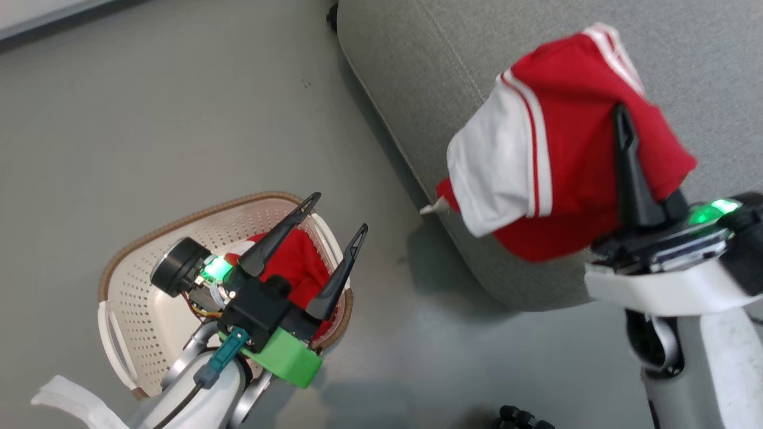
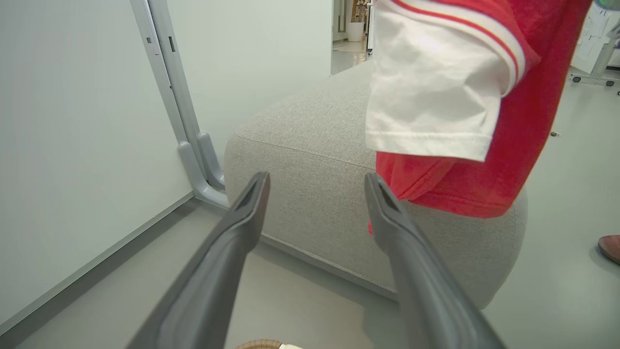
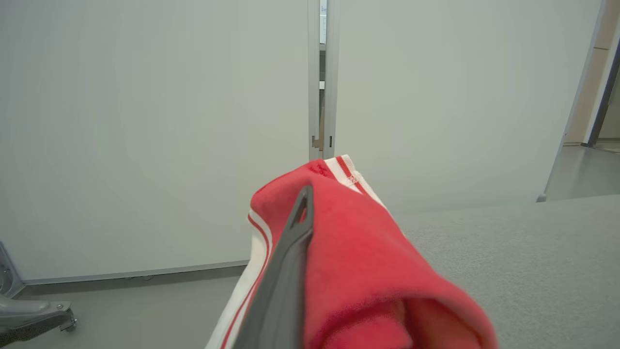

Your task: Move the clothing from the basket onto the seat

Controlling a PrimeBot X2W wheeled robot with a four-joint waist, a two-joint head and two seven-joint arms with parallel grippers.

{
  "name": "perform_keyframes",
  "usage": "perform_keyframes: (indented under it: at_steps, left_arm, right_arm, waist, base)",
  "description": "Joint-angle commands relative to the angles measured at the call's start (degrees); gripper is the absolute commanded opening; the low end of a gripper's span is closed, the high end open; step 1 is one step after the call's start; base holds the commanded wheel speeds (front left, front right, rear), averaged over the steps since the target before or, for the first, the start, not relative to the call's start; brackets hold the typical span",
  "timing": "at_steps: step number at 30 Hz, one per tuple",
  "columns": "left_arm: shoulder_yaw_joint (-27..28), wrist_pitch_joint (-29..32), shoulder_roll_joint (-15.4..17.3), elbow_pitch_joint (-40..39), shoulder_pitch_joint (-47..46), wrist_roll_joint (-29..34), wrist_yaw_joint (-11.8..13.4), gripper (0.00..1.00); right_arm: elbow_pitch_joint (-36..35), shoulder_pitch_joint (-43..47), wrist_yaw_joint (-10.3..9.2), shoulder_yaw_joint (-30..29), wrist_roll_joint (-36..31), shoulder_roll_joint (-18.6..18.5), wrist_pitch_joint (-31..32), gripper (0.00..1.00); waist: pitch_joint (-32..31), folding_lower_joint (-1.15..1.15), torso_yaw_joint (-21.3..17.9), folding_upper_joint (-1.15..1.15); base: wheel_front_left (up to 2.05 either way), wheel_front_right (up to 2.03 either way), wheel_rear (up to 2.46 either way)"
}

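A red garment with white panels (image 1: 554, 161) hangs from my right gripper (image 1: 625, 119), which is shut on it above the near edge of the grey seat (image 1: 417, 65). One dark finger (image 3: 290, 261) shows against the cloth (image 3: 368, 271); the other is hidden under it. The same garment (image 2: 455, 97) dangles in front of the seat (image 2: 310, 160) in the left wrist view. My left gripper (image 1: 337, 217) stands open over the cream basket (image 1: 143, 298), nothing between its fingers (image 2: 242, 218). More red clothing (image 1: 295, 262) lies inside the basket.
Grey floor (image 1: 179, 119) surrounds the basket and seat. A pale partition wall (image 2: 72, 145) with a grey post and foot (image 2: 193, 160) stands left of the seat. A brown shoe tip (image 2: 611, 247) shows at the right edge. A black caster (image 1: 521, 417) sits near the bottom.
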Motion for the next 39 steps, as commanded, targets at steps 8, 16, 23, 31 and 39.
perform_keyframes:
  at_steps: [8, 16, 23, 31, 39]
  left_arm:
    - [-0.6, 2.9, 2.4, -2.7, -6.7, 1.6, -1.6, 1.0]
    - [-0.7, 3.8, 3.0, -4.4, -10.1, 2.3, -1.8, 1.0]
    - [-1.7, 3.5, 2.6, -4.2, -11.7, 2.6, -2.0, 1.0]
    - [-2.2, 3.0, 2.2, -2.9, -12.0, 2.2, -1.5, 1.0]
    - [-2.0, -0.2, -0.6, 1.6, -10.4, 0.5, 0.1, 1.0]
  right_arm:
    - [0.0, -22.8, -0.03, -13.0, 0.6, -2.7, 0.0, 0.0]
    - [9.6, -37.1, -0.03, -21.4, 0.1, -13.2, 0.0, 0.0]
    - [23.9, -37.0, -0.04, -26.1, -1.7, -15.3, 0.0, 0.0]
    - [35.6, -34.7, -0.04, -32.6, -2.5, -10.8, 0.0, 1.0]
    - [30.3, -22.2, -0.04, -32.4, -4.6, -6.1, 0.0, 1.0]
  waist:
    - [17.2, -0.01, 2.5, 0.0]
    - [24.0, -0.01, 7.6, 0.0]
    - [27.5, -0.01, 10.6, 0.0]
    - [26.9, -0.01, 10.9, 0.0]
    - [19.8, -0.01, 11.3, 0.0]
  base:
    - [0.0, 0.0, 0.0]
    - [0.0, 0.0, 0.0]
    - [0.0, 0.0, 0.0]
    - [0.0, 0.0, 0.0]
    - [0.0, 0.0, 0.0]
